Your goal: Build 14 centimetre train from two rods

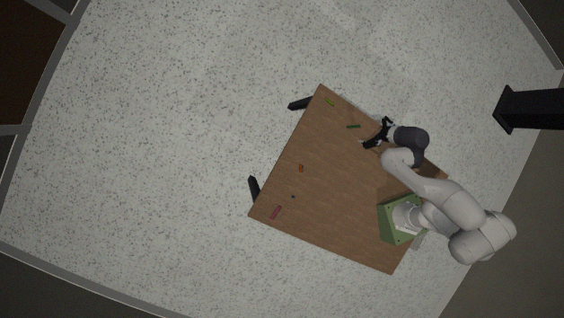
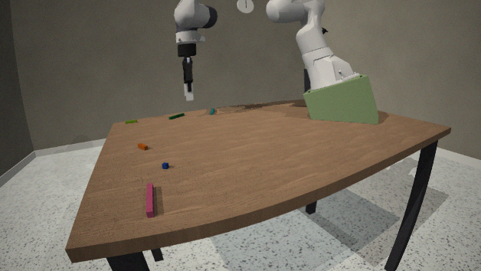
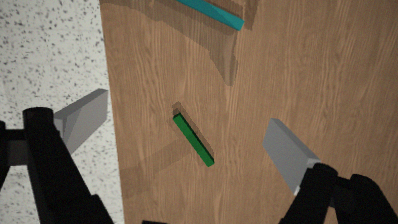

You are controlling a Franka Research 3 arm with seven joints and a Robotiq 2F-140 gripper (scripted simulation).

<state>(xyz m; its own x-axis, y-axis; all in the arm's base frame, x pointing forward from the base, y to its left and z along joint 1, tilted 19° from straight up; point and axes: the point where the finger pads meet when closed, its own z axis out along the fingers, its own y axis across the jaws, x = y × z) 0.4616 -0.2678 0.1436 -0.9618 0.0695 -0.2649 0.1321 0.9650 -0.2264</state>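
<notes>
My gripper (image 2: pixel 188 93) is open and empty. It hangs well above the far edge of the table, and it also shows in the overhead view (image 1: pixel 378 134). In the wrist view my gripper's fingers straddle the green rod (image 3: pixel 193 139), which lies flat far below them, close to the table edge. The green rod also shows in the exterior and top views (image 2: pixel 176 115) (image 1: pixel 353 127). The turquoise rod (image 3: pixel 210 11) (image 2: pixel 211 111) lies a little beyond it. The lime rod (image 2: pixel 131 122) (image 1: pixel 329 101) lies at the far left corner. The orange rod (image 2: pixel 142 146), the blue rod (image 2: pixel 165 165) and the pink rod (image 2: pixel 150 200) lie toward the near left.
The robot's green base block (image 2: pixel 341 101) stands on the table at the back right. The table edge and the speckled floor (image 3: pixel 50 60) lie just left of the green rod in the wrist view.
</notes>
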